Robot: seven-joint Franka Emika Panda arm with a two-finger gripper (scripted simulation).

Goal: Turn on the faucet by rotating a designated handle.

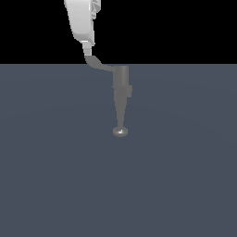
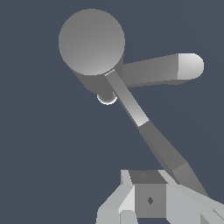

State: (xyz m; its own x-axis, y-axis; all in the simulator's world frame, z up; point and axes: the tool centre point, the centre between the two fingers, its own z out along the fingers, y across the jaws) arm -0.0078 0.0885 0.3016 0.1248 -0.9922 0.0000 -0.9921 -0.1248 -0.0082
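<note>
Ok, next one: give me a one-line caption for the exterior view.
White pincer at the upturned end of the handle, which sticks out toward the exterior view's left from the grey faucet.

So the Panda's arm [image 1: 79,18] drops in from the top edge of the exterior view, a bit left of centre, white and leaning slightly so its lower end sits further toward the exterior view's right. Only the last stretch of it shows, the rest is cut off by the frame. The gripper [image 1: 88,47] hangs at the bottom of that, fingertips pointing down, in the upper-left-centre of the picture. In the wrist view one finger [image 2: 151,199] shows as a pale blocky shape. Can't really tell if the jaws are spread or closed.
</note>
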